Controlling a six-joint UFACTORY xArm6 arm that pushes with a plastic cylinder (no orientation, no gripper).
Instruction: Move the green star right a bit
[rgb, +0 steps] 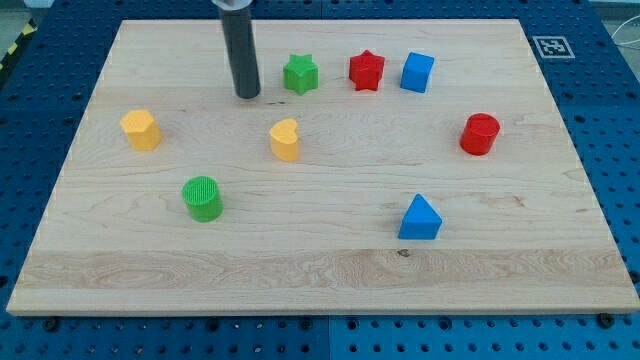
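Pushing setup: my tip (247, 95) rests on the board at the green star's (300, 74) 8 o'clock, near but apart.
Gripper state: none fitted, so no jaws to open or shut; only a bare rod.
Target place: green star sits near the board's (330, 285) top edge, left of centre.
Neighbour: red star (366, 70) at the green star's 3 o'clock, close by; blue cube (417, 72) beyond it.
Risk: too long a shove likely knocks the red star.
Cause two: pushing from below centre may skew the star toward 1 o'clock.
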